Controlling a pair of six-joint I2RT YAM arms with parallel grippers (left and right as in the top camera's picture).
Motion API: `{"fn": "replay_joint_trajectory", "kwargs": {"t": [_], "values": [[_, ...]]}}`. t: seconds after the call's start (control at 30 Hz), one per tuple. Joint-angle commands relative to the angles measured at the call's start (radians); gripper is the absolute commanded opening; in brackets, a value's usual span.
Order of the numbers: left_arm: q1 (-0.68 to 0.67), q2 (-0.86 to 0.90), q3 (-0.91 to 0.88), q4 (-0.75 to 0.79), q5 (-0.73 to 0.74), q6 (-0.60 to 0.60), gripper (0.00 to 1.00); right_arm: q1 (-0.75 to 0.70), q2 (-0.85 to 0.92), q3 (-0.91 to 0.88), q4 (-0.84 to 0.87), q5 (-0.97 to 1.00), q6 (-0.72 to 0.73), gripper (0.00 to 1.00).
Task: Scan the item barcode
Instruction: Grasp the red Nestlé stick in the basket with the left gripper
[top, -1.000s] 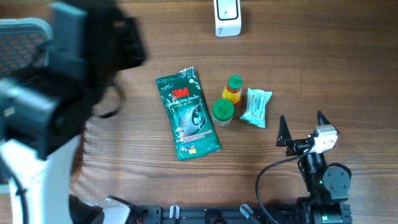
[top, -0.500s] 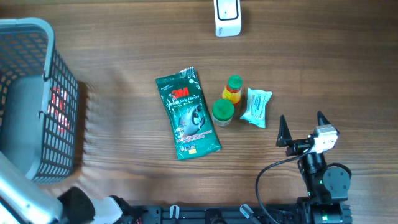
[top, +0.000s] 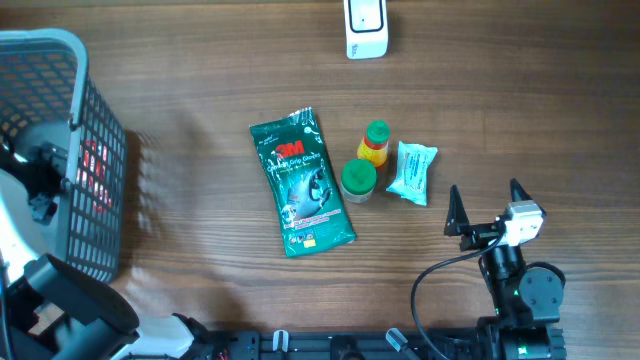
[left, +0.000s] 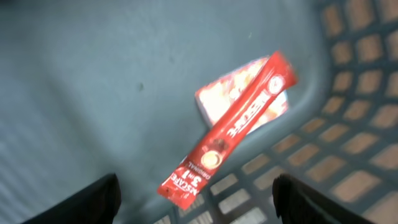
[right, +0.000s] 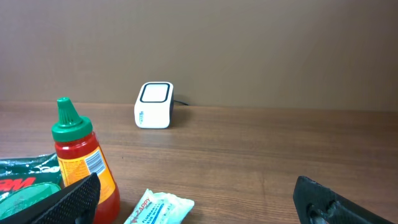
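A red Nescafe sachet lies flat on the floor of the grey basket, across a pink and white packet. My left gripper hangs above them, open, with nothing between its fingers. On the table lie a green 3M packet, a red sauce bottle, a green-lidded jar and a pale blue wipes packet. The white scanner stands at the far edge. My right gripper rests open, right of the wipes packet.
The basket fills the left edge of the table, with the left arm by its near side. From the right wrist, the sauce bottle stands close on the left and the scanner farther back.
The left arm has swung down into the basket. Its jaws have widened. The right arm has not moved.
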Motion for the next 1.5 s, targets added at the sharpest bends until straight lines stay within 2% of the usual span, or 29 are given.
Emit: {"fn": "replay_joint_trajectory", "kwargs": {"t": [0.0, 0.23, 0.3, 0.37, 0.53, 0.63, 0.73, 0.8, 0.83, 0.9, 1.03, 1.13, 1.23, 1.33, 1.4, 1.47], "values": [[0.001, -0.009, -0.146, 0.137, 0.063, 0.060, 0.83, -0.001, -0.009, -0.001, 0.002, 0.002, -0.010, 1.00], [0.001, -0.008, -0.298, 0.319, 0.109, 0.064, 0.88, -0.001, -0.009, -0.001, 0.002, 0.002, -0.010, 1.00], [0.001, -0.007, -0.298, 0.328, 0.126, 0.064, 0.87, -0.001, -0.009, -0.001, 0.002, 0.002, -0.010, 1.00], [0.001, -0.006, -0.298, 0.334, 0.137, 0.064, 0.82, -0.001, -0.009, -0.001, 0.002, 0.002, -0.010, 1.00], [0.001, 0.040, -0.298, 0.336, 0.227, 0.091, 0.80, -0.001, -0.009, -0.001, 0.002, 0.002, -0.010, 1.00], [0.001, 0.088, -0.298, 0.336, 0.233, 0.099, 0.78, -0.001, -0.009, -0.001, 0.002, 0.002, -0.010, 1.00], [0.001, 0.126, -0.298, 0.334, 0.233, 0.117, 0.58, -0.001, -0.009, -0.001, 0.002, 0.002, -0.010, 1.00], [0.001, 0.127, -0.296, 0.335, 0.232, 0.117, 0.37, -0.001, -0.009, -0.001, 0.002, 0.002, -0.010, 1.00], [0.003, 0.125, -0.289, 0.335, 0.232, 0.117, 0.23, -0.001, -0.009, -0.001, 0.002, 0.002, -0.010, 1.00], [0.006, 0.120, -0.259, 0.314, 0.229, 0.120, 0.04, -0.001, -0.009, -0.001, 0.002, 0.002, -0.010, 1.00], [0.021, 0.080, -0.109, 0.160, 0.185, 0.138, 0.04, -0.001, -0.009, -0.001, 0.002, 0.002, -0.010, 1.00], [0.048, 0.015, 0.086, -0.007, 0.161, 0.138, 0.04, -0.001, -0.009, -0.001, 0.002, 0.002, -0.010, 1.00], [0.061, -0.055, 0.239, -0.110, 0.170, 0.134, 0.04, -0.001, -0.009, -0.001, 0.002, 0.002, -0.010, 1.00], [0.060, -0.153, 0.323, -0.138, 0.287, 0.083, 0.04, -0.001, -0.009, -0.001, 0.002, 0.002, -0.010, 1.00], [0.059, -0.249, 0.326, -0.128, 0.488, 0.051, 0.04, -0.001, -0.009, -0.001, 0.002, 0.002, -0.010, 1.00], [0.043, -0.312, 0.325, -0.136, 0.604, 0.051, 0.04, -0.001, -0.009, -0.001, 0.002, 0.002, -0.010, 1.00]]}}
